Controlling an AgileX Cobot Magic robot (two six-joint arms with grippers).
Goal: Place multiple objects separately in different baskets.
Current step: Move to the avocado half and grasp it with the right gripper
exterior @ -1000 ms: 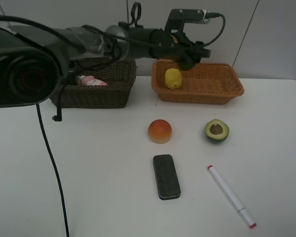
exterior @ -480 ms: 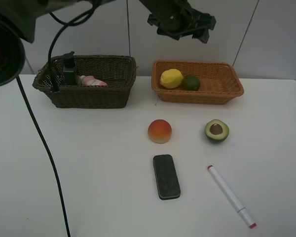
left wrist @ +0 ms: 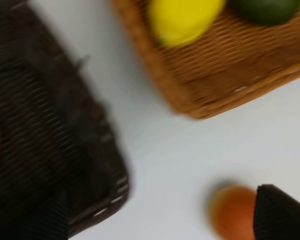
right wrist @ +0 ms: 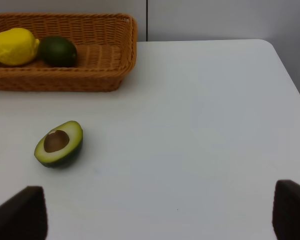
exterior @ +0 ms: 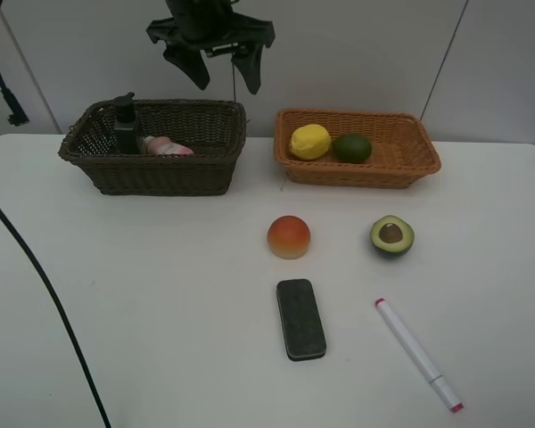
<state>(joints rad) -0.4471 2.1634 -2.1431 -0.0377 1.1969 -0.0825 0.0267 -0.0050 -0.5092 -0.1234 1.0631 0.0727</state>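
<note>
The light tan basket (exterior: 401,166) holds the yellow lemon (exterior: 309,142) and green lime (exterior: 351,147). The dark brown basket (exterior: 160,175) holds the dark green pump bottle (exterior: 125,125) and pink bottle (exterior: 168,146). The peach (exterior: 289,236), halved avocado (exterior: 391,236), black eraser (exterior: 300,318) and white marker (exterior: 417,353) lie on the table. My left gripper (exterior: 223,76) hangs open and empty, high above the gap between the baskets. My right gripper (right wrist: 155,215) is open and empty over bare table right of the avocado (right wrist: 58,143); it is out of the high view.
A black cable (exterior: 45,276) trails down the left side of the white table (exterior: 160,312). The left wrist view is blurred, showing the lemon (left wrist: 185,20), both basket edges and the peach (left wrist: 232,212). A wall stands behind the baskets.
The lime now lies in the tan basket beside the lemon. My left arm has lifted away from over that basket and swung left and up, with its gripper open.
</note>
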